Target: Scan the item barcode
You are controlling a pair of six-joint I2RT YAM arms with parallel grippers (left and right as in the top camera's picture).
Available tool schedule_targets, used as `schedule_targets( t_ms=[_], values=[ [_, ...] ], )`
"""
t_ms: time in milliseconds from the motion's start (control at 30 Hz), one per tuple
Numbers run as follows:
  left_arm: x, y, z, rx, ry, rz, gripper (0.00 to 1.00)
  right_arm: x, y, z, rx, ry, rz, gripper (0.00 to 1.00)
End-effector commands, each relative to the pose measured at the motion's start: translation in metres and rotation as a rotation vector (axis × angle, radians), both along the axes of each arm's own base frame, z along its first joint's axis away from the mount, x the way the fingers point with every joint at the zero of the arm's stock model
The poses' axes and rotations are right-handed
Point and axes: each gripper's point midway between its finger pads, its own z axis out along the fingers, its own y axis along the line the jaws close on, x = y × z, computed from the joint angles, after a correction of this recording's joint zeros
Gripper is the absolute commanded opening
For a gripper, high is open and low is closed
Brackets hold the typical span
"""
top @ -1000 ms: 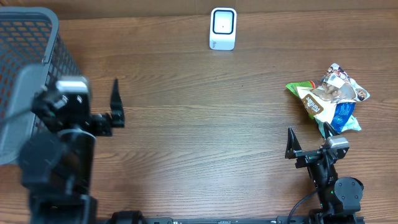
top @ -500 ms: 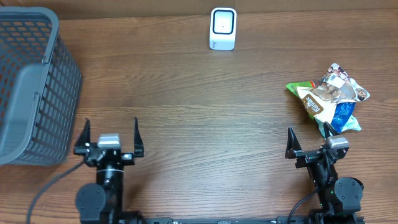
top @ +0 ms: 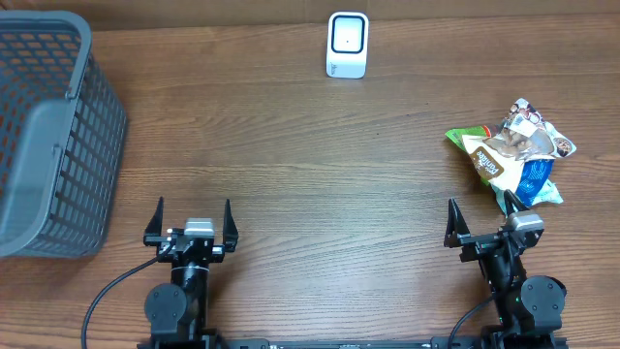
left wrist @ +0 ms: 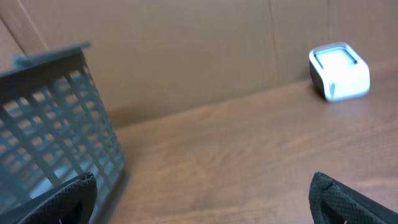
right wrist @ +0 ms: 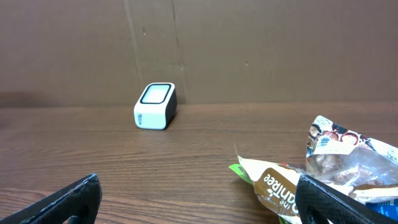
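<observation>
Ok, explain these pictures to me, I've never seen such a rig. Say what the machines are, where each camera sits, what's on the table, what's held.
Two robot arms stand at a wooden table. One picture looks straight down from overhead; the other two come from a camera on each wrist, its own dark fingers showing at the bottom corners. The left gripper and right gripper are both open and hold nothing. On the table: a grey mesh basket at the left, a white barcode scanner at the far edge, and snack bags at the right, near the right gripper.

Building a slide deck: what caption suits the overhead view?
Left gripper and right gripper open, scanner at back, snack bags right, basket left.
</observation>
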Motion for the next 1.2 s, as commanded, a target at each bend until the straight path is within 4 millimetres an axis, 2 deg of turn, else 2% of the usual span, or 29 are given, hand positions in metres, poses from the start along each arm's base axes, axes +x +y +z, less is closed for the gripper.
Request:
schedule_targets(
  t_ms=[0, 33, 1167],
  values=[
    [0.0008, -0.0055, -0.0209, 0.059, 0.041, -0.037, 1.00, -0.0003, 0.0021, -0.0017, 0.007, -0.003, 0.010, 1.00],
    [0.0002, -0.0056, -0.0259, 0.058, 0.062, -0.038, 1.00, -0.0003, 0.0021, -0.0017, 0.007, -0.003, 0.010, 1.00],
    [0.0004, -0.0060, -0.0254, 0.055, 0.060, -0.040, 1.00, -0.0003, 0.0021, -0.0017, 0.007, -0.003, 0.010, 1.00]
  ],
)
